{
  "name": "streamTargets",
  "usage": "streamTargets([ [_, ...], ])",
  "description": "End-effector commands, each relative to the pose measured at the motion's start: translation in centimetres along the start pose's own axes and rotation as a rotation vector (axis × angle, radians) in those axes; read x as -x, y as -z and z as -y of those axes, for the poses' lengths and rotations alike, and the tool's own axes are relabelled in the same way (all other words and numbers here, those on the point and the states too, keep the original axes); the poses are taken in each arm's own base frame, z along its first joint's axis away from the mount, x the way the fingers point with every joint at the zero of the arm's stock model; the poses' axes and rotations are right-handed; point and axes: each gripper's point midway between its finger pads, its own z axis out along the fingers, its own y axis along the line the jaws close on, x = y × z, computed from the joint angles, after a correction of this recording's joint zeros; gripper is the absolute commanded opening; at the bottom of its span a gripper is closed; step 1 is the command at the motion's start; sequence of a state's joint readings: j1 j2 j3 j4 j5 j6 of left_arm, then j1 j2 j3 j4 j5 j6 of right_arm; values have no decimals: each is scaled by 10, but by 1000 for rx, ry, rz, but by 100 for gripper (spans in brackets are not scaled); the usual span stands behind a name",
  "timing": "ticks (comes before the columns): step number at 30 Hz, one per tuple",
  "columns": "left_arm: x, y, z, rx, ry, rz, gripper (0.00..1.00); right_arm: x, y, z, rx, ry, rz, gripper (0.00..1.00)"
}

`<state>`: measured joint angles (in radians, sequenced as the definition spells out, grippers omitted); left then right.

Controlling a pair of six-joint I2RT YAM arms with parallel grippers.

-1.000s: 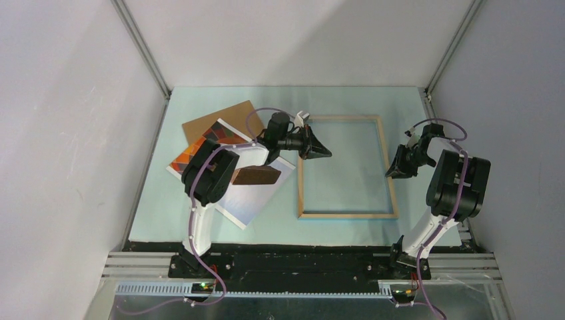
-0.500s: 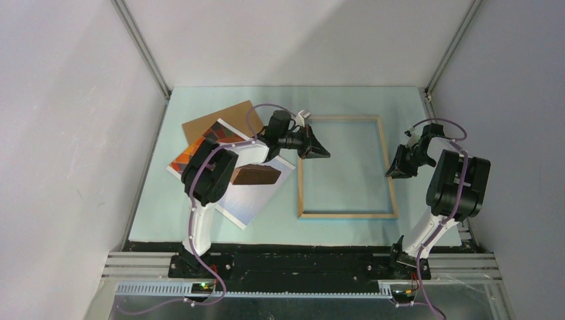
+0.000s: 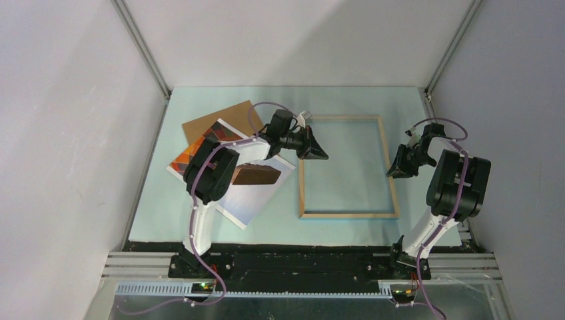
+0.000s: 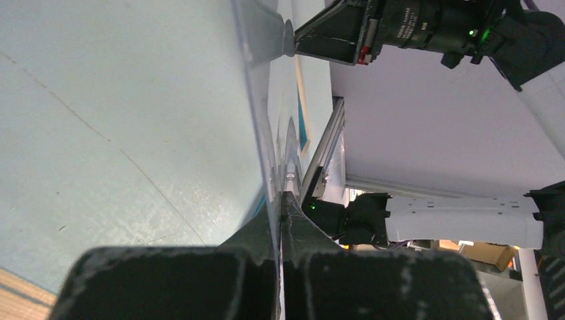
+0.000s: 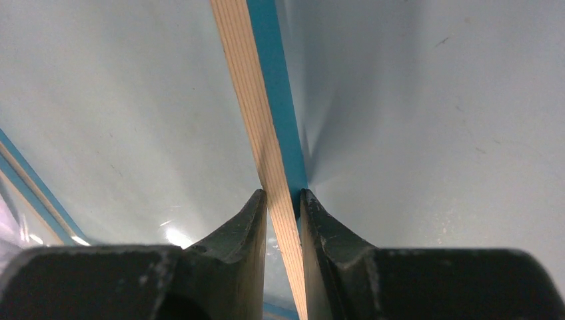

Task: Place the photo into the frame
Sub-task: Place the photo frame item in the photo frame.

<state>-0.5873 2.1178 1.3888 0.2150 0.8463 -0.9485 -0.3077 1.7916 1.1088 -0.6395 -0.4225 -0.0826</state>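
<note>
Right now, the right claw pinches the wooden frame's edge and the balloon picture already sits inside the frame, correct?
Not quite. The right claw does pinch the frame's edge, but the balloon picture is not inside it: the top view shows it lying on the table left of the frame, overlapping a brown board.

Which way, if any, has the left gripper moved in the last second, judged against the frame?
Yes, slightly: the left gripper, shut on a clear sheet, has drawn back leftward, its tip now nearer the frame's left rail in the top view.
</note>
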Motion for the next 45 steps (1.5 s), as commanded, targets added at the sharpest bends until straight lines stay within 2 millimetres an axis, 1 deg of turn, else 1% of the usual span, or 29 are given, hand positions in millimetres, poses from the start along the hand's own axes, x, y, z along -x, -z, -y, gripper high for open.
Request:
streamTargets([
  [1,-16,-15,-9,25,-23,-43,0,10,-6,-7,36,10,16,4],
  [9,-20,-16,-27,73,25,-34,0,9,-6,-7,36,5,13,4],
  [18,-21,-21,-34,85,42,-42,0,8,-6,-9,42,1,7,4],
  [28,-19,-20,-31,80,13,-38,0,6,-8,-10,45,1,-2,4],
  [36,-20,-17,-21,61,-15,-43,0,6,-9,-10,47,3,-2,3],
  [45,-20,-16,-18,55,-23,-43,0,7,-8,-10,46,7,3,3],
])
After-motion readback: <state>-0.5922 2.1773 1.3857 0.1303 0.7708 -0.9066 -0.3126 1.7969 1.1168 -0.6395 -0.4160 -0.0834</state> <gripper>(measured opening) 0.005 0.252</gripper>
